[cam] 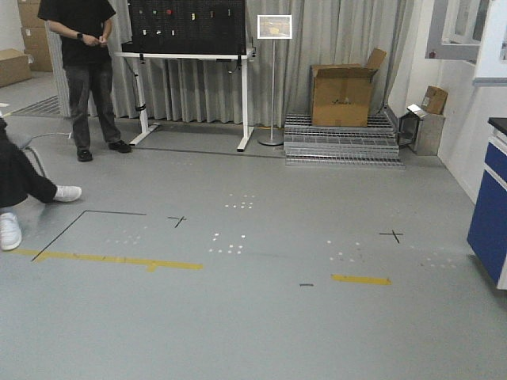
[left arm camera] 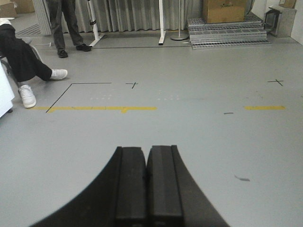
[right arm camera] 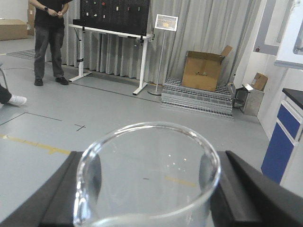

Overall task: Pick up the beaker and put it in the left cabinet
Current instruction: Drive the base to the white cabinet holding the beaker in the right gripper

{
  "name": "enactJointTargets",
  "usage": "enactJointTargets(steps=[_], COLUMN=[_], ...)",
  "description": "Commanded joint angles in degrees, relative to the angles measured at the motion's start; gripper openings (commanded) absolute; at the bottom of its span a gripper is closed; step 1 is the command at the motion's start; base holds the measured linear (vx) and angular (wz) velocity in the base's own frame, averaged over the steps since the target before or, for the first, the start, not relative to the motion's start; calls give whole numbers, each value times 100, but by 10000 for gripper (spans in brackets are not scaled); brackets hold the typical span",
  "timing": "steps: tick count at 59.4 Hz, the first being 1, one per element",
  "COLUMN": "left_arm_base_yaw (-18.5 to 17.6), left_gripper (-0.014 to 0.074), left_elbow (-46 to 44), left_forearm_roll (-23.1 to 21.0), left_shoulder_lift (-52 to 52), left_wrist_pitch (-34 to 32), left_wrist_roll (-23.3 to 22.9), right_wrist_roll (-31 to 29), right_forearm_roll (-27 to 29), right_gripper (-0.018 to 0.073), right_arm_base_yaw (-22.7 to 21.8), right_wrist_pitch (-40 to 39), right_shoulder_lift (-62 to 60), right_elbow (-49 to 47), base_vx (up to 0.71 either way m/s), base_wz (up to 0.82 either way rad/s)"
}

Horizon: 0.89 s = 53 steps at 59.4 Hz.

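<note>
A clear glass beaker [right arm camera: 147, 189] fills the bottom of the right wrist view, its round rim facing the camera. My right gripper [right arm camera: 149, 158] is shut on it, with one black finger [right arm camera: 59, 194] against its left wall and another on the right. It is held above the grey floor. In the left wrist view my left gripper [left arm camera: 147, 150] is shut with nothing in it, its pads pressed together, also over the floor. Neither arm shows in the front view. The left cabinet is out of view.
A man stands [cam: 83, 71] at the back left by a white-framed table [cam: 186, 55] with a black board. A seated person's legs [cam: 24, 186] reach in at the left. A sign stand [cam: 274, 79], cardboard box [cam: 342, 95], metal grating [cam: 342, 144] and blue cabinet [cam: 489, 210] lie right.
</note>
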Motion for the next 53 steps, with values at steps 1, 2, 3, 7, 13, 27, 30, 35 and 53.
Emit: enactJointTargets(steps=[1,2,3,7,13,27,30,35,53], left_arm_base_yaw=[1,1,1,1,1,1,1,1,1], left_gripper=[4,4,4,4,4,4,4,4,4], left_elbow=[-65,-65,-65,-65,-65,-65,-65,-65,-65], left_forearm_roll=[8,8,8,8,8,8,8,8,8], left_shoulder_lift=[-57,-57,-57,-57,-57,-57,-57,-57,-51], left_wrist_pitch=[-478,-478,-478,-478,-478,-478,-478,-478,-479], left_wrist_roll=[-24,-24,-24,-24,-24,-24,-24,-24,-24], right_wrist_roll=[-26,-26,-26,-26,-26,-26,-26,-26,-26], right_forearm_roll=[-137,-137,-137,-137,-137,-137,-137,-137,-137], right_gripper=[-5,-5,-5,-5,-5,-5,-5,-5,-5], right_arm_base_yaw=[-40,-40,-40,-40,-40,-40,-40,-40,-40], right_wrist_pitch=[-338,-332,-332,-338,-338,-338,-338,-343,-341], right_shoulder_lift=[56,56,56,56,56,56,56,56,56], right_elbow=[-180,-180,-180,-180,-180,-180,-180,-180,-180], base_vx=[81,82,82,82,83,85,86,85,85], base_wz=[-6,-6,-5,-3,-2,0,-2,-3,-7])
